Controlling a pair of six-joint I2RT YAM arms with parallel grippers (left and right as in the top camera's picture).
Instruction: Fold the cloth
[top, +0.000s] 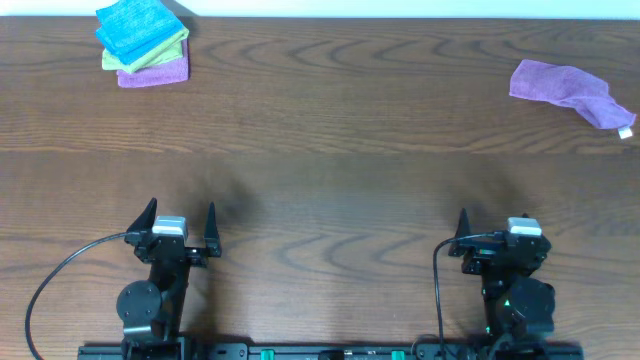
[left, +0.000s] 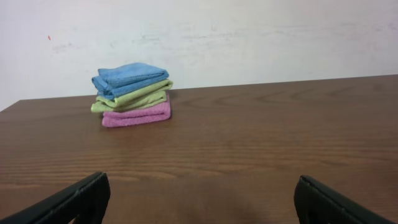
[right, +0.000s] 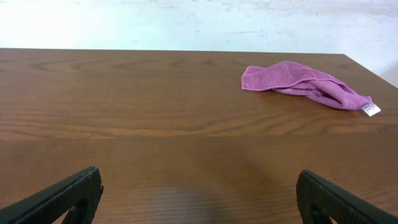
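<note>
The sky-blue cloth (top: 138, 25) lies folded on top of a small stack at the table's far left corner. It also shows in the left wrist view (left: 129, 78), far ahead of my fingers. My left gripper (top: 178, 222) is open and empty near the front edge, well short of the stack; in its own view (left: 199, 198) only bare wood lies between the fingers. My right gripper (top: 492, 232) is open and empty at the front right, over bare wood (right: 199, 196).
Under the blue cloth lie a lime-green cloth (top: 150, 54) (left: 132, 96) and a purple cloth (top: 155, 72) (left: 137, 116). Another purple cloth (top: 570, 90) (right: 301, 84) lies crumpled at the far right with a white tag. A white wall stands behind the table.
</note>
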